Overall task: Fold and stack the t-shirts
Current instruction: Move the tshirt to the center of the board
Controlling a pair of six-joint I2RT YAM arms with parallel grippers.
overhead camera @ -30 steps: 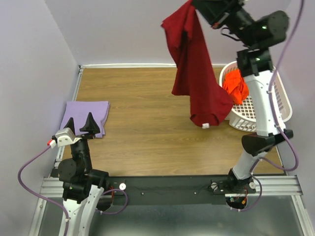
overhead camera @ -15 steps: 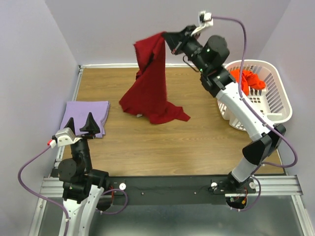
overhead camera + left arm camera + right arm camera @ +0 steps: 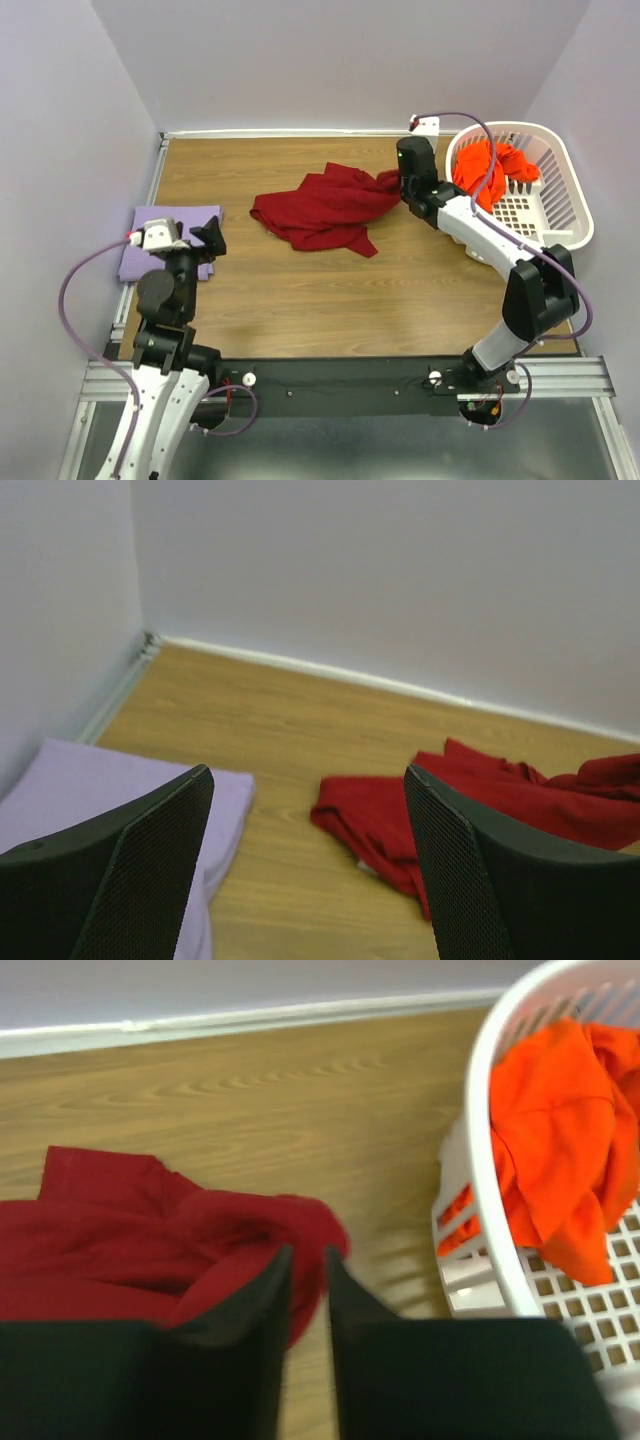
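Dark red shirt (image 3: 325, 208) lies crumpled mid-frame on the table (image 3: 300, 290). Right gripper (image 3: 305, 1252) sits at its right edge, fingers slightly parted against the cloth; can't tell if any is pinched. Left gripper (image 3: 308, 772) at lower left, fingers spread wide, holding nothing, by the folded lavender shirt (image 3: 90, 790). Orange shirt (image 3: 488, 168) is in the basket (image 3: 530, 215), upper right.

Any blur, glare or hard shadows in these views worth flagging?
Top external: evenly lit and sharp, crimson t-shirt folds clear. Left wrist: slightly soft, no glare, left gripper dark. Right wrist: right gripper close and out of focus; laundry basket rim bright, not blown out.
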